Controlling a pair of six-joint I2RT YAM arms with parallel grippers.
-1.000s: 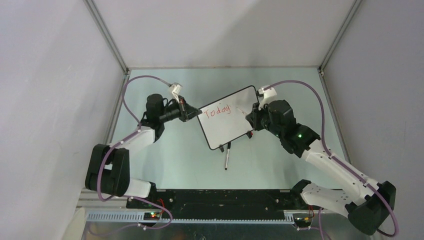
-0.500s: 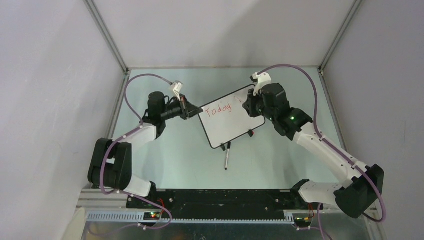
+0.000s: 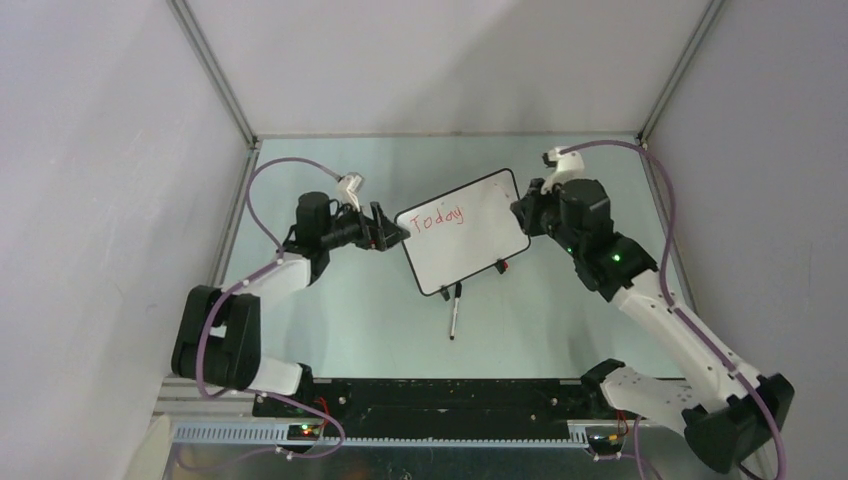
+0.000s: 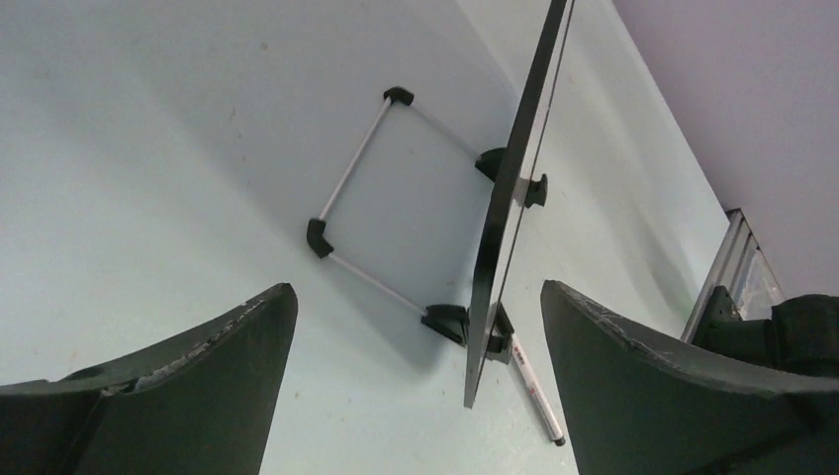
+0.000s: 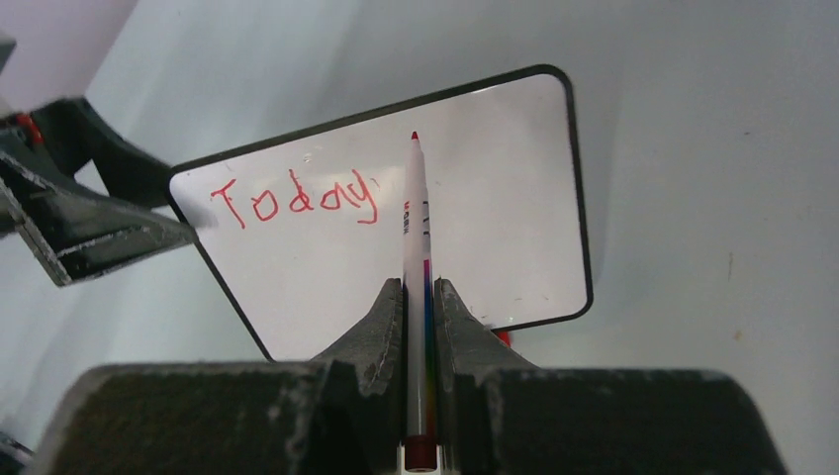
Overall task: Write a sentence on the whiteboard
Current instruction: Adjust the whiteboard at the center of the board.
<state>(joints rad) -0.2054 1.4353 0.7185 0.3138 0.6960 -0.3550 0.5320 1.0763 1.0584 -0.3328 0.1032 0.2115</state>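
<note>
Board: the small rectangular whiteboard with a glossy white face and a thin black rounded-corner frame (image 3: pixel 470 245) is standing propped up near the middle of the table, turned on a diagonal between the two arms

Writing: the red handwritten sentence (image 3: pixel 437 218) is reading only "Today" and is sitting along the upper left part of the face; the rest of the face is showing blank

Stand: a thin wire support with black corner pieces (image 4: pixel 351 178) is lying on the table behind the board, joining it at two small black feet

Right gripper: the right gripper (image 5: pixel 418 292) is pinching a slim white marker with a red tip (image 5: pixel 416 218), its fingers pressed against the barrel on both sides; the tip is pointing at the board just right of the word, and whether it is touching the face cannot be told

Left gripper: the left gripper (image 3: pixel 392 232) is hovering at the board's left corner with its dark fingers (image 4: pixel 198 376) spread wide and gripping nothing; in the wrist view the board's thin black edge is passing between them, clear of both

Loose pen: a second slim pen with a pale barrel and dark ends (image 3: pixel 453 318) is lying on the table just in front of the board's near foot

Surface: the pale green table top (image 3: pixel 340 320) is carrying all of it, with grey walls rising around
</note>
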